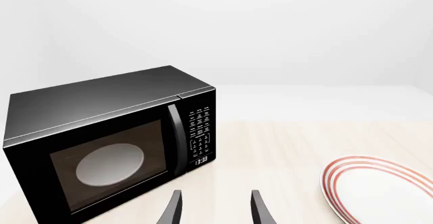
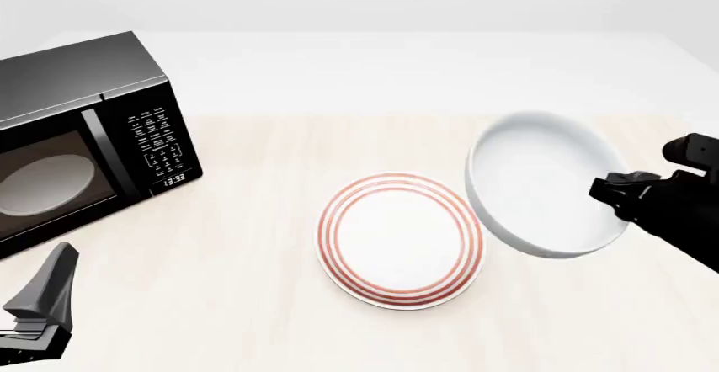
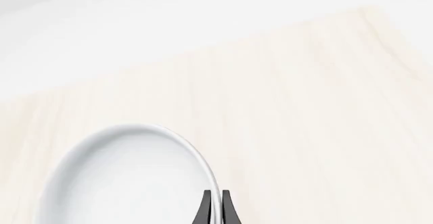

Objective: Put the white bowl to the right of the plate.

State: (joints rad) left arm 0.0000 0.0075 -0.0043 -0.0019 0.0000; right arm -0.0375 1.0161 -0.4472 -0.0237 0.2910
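Bowl — the white bowl (image 2: 547, 185), glossy, rigid, likely slippery — is pinched at its thick rim by the right gripper (image 3: 216, 199), tilted near the table's (image 2: 258, 254) right edge; left gripper (image 1: 215, 206) gapes empty.

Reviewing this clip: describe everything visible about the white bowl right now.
The white bowl is plain, glossy and deep, with a thick rim and no markings; it looks ceramic and empty. In the front view it sits tilted, right of the red-ringed plate, its lower edge overlapping the plate's rim. The right pincer is shut on its rim, one finger inside, one outside. Whether it touches the table is unclear.
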